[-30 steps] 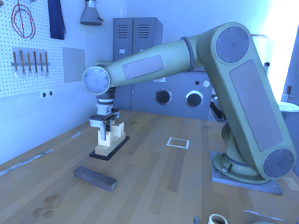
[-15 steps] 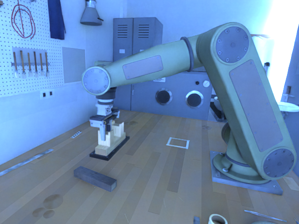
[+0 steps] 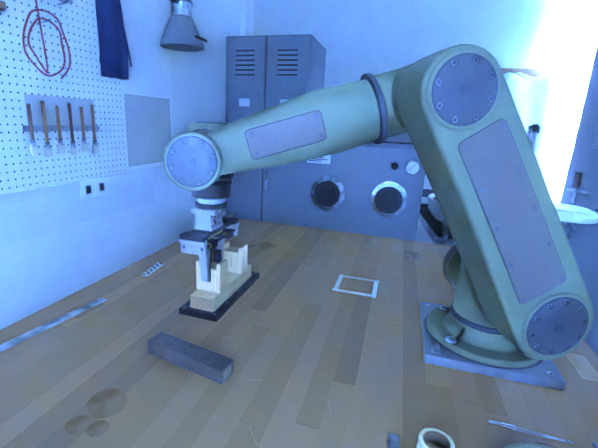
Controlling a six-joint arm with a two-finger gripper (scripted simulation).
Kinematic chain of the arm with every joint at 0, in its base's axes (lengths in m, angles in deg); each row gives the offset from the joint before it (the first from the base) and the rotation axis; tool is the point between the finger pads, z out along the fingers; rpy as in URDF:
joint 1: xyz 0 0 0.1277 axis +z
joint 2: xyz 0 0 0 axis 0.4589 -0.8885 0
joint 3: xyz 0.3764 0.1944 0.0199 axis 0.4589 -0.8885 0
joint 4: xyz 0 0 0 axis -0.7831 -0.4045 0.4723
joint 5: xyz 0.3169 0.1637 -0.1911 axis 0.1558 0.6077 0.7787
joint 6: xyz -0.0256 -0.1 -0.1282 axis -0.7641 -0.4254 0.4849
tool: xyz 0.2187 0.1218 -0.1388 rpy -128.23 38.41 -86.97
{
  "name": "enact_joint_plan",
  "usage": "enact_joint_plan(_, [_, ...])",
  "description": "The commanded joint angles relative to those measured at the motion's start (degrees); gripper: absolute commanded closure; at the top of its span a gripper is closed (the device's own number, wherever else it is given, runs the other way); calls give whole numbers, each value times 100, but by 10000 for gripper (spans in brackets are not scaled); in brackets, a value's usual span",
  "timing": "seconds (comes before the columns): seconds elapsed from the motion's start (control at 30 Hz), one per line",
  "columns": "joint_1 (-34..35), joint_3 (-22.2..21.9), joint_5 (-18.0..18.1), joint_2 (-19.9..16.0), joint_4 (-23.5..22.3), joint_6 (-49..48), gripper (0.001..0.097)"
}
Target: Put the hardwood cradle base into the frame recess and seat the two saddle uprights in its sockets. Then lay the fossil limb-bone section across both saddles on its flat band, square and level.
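Observation:
The pale hardwood cradle base sits in the black frame on the bench, left of centre. Two pale saddle uprights stand on it: a near one and a far one. My gripper is open, its fingers down around the near upright, holding nothing. The dark grey fossil bone section lies flat on the bench in front of the frame, apart from it.
Behind the work stand a pegboard wall with tools and grey cabinets. A white square outline marks the bench to the right. The arm's base plate sits far right. A metal ruler lies at left.

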State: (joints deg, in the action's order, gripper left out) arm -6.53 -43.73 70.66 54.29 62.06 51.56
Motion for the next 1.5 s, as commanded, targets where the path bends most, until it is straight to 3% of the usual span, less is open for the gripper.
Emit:
enact_joint_plan(0.0, [0, 7, 3, 6, 1, 0, 421])
enact_joint_plan(1.1, [0, 300, 420, 133, 2, 0, 421])
enact_joint_plan(1.47, [0, 1299, 1582, 305, 3, 0, 421])
